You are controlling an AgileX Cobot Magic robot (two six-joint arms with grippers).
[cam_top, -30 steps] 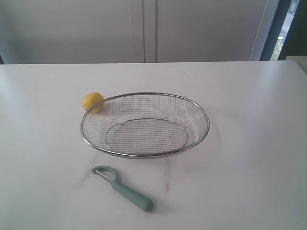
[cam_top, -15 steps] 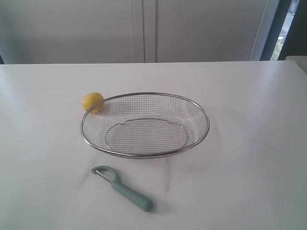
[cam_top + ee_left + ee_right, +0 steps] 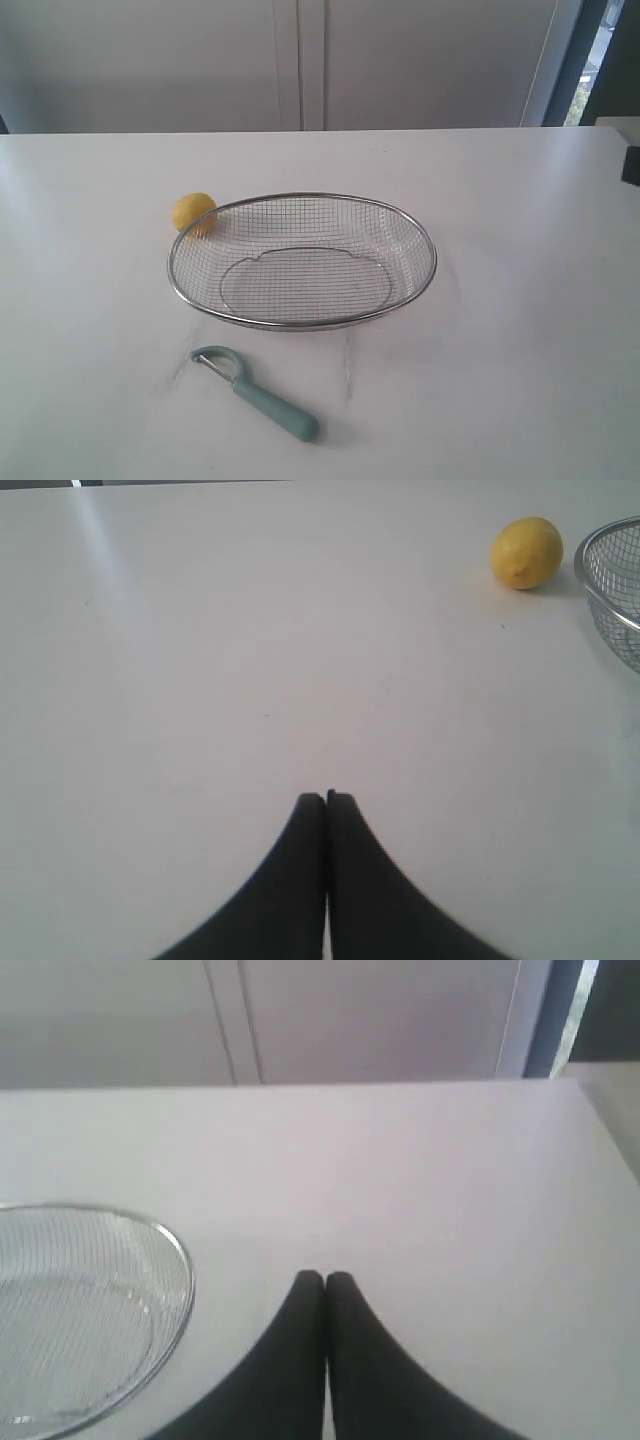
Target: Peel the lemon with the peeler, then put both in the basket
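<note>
The yellow lemon (image 3: 193, 212) rests on the white table, just off the far left outside of the wire-mesh basket (image 3: 300, 322). The basket holds nothing. The teal peeler (image 3: 258, 392) lies on the table in front of the basket, head to the left. In the left wrist view my left gripper (image 3: 325, 798) is shut and empty over bare table, with the lemon (image 3: 526, 552) and the basket's rim (image 3: 600, 590) some way beyond it. My right gripper (image 3: 325, 1277) is shut and empty too, beside the basket (image 3: 170, 1290). The peeler shows in neither wrist view.
A dark part of the right arm (image 3: 631, 164) shows at the right edge of the exterior view. White cabinet doors (image 3: 300, 60) stand behind the table's far edge. The white tabletop (image 3: 520, 300) stretches wide around the basket.
A dark part of the right arm has come into sight at the right edge of the exterior view. The lemon, basket and peeler have not moved.
</note>
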